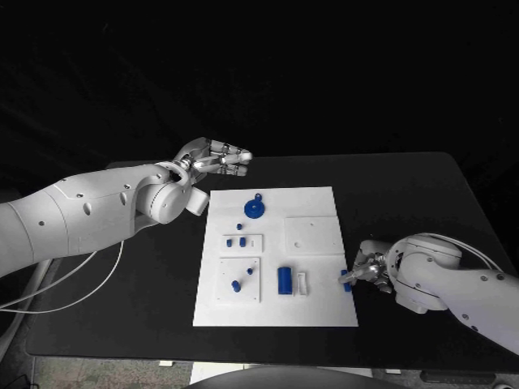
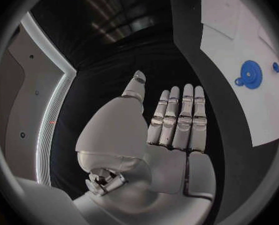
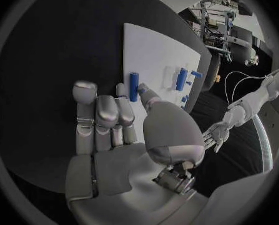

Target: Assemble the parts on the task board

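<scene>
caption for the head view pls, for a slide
Right hand pinches a small blue part at the white task board's edge while the left hand hovers open beyond its far end.

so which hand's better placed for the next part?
Right, probably. The right hand sits at the task board's edge, pinching a small blue part. The left hand hovers open, off the board's far corner.
</scene>
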Motion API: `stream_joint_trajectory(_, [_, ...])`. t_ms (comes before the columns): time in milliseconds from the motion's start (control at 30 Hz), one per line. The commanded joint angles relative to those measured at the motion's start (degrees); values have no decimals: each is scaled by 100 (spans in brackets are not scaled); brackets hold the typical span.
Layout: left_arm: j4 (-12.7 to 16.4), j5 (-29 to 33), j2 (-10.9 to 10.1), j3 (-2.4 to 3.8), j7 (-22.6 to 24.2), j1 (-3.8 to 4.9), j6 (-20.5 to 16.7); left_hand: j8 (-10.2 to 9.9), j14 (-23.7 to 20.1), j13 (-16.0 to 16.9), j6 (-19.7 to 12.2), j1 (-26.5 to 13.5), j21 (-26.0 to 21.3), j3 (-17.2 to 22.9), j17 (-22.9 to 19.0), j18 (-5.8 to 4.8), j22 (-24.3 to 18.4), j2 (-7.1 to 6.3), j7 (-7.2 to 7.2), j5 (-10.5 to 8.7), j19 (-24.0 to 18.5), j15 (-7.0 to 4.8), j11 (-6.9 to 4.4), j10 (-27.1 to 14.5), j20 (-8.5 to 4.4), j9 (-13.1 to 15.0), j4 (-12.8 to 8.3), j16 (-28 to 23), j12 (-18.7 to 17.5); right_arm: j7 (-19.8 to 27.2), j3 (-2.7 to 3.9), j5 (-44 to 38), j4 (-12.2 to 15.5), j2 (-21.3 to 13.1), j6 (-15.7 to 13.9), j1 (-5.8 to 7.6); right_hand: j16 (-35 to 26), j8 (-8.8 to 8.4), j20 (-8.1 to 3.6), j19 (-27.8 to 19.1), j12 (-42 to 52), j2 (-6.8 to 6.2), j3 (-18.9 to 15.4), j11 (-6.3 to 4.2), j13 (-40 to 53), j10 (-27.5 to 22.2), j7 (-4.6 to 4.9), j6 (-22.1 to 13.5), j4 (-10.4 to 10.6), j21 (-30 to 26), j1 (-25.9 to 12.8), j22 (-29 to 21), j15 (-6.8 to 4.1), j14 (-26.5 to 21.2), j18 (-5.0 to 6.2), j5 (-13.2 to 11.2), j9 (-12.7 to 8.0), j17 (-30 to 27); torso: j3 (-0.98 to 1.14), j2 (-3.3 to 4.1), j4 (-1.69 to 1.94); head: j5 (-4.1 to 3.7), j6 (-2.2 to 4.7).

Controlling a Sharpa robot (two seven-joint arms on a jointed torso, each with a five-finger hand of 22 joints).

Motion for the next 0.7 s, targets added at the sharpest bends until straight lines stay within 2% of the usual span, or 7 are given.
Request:
stream_joint_trajectory(33, [8,0,3,2,25,-1,82,-14,23,8,-2,-26,27,-9,-2,-78,-9,48,7,-2,29,12,12,4,4,7,3,-20,12,-157,-65,-90,-70,43,120,-82,-29,-39,10,293,-14,158,120,-32,29,-34,-26,42,-239,-17,31,2,20,-4,41,212,-104,-4,5,-1,-5,6,3])
stream_joint_trajectory(67, [8,0,3,2,24,-1,82,-14,23,8,-2,-26,27,-9,-2,-78,-9,48,7,-2,29,12,12,4,4,7,3,-20,12,-155,-66,-96,-79,52,107,-83,-29,-34,7,294,-17,217,196,-44,28,-35,-39,75,-336,-15,92,3,15,-3,37,238,-100,-4,3,-2,-8,6,4])
stream_joint_trajectory(200, [6,0,5,1,21,-1,86,-14,23,8,-2,-26,27,-9,-2,-78,-9,48,7,-2,29,12,12,4,4,7,3,-20,12,-150,-69,-108,-114,83,92,-91,-36,-36,-9,293,-27,288,392,-67,23,-33,-73,174,-708,-8,47,7,2,-1,13,453,-60,-8,3,-1,-5,4,1])
stream_joint_trajectory(333, [6,0,4,1,17,-1,86,-14,23,8,-2,-26,27,-9,-2,-78,-9,48,7,-2,29,12,12,4,4,7,3,-20,12,-145,-74,-113,-143,103,84,-102,-38,-36,-15,293,-31,349,439,-78,21,-32,-89,229,-947,-3,12,12,-2,-1,0,510,-17,-10,3,-1,-5,4,1])
stream_joint_trajectory(500, [6,0,-3,0,12,-1,84,-14,23,8,-2,-26,27,-9,-2,-78,-9,48,7,-2,29,12,12,4,4,7,3,-20,12,-147,-77,-116,-156,100,-15,-112,-46,-36,-18,293,-47,411,480,-88,10,-30,-103,278,-1059,-5,42,14,-4,0,-8,629,12,-19,2,-3,-6,4,9])
stream_joint_trajectory(667, [8,0,-9,-1,7,-1,87,-14,23,8,-2,-26,27,-9,-2,-78,-9,48,7,-2,29,12,12,4,4,7,3,-20,12,-125,-77,-109,-122,61,-273,-116,-50,-35,-23,297,-45,441,521,-103,4,-12,-125,338,-1111,16,14,24,-11,3,-17,704,46,-25,4,-1,-6,7,13])
stream_joint_trajectory(700, [9,0,-11,-1,5,-1,88,-14,23,8,-2,-26,27,-9,-2,-78,-9,48,7,-2,29,12,12,4,4,7,3,-20,12,-115,-77,-89,-93,37,-356,-117,-52,-32,-27,298,-46,431,523,-111,1,-4,-135,365,-1111,19,-17,24,-15,4,-19,783,57,-30,4,-1,-6,7,13])
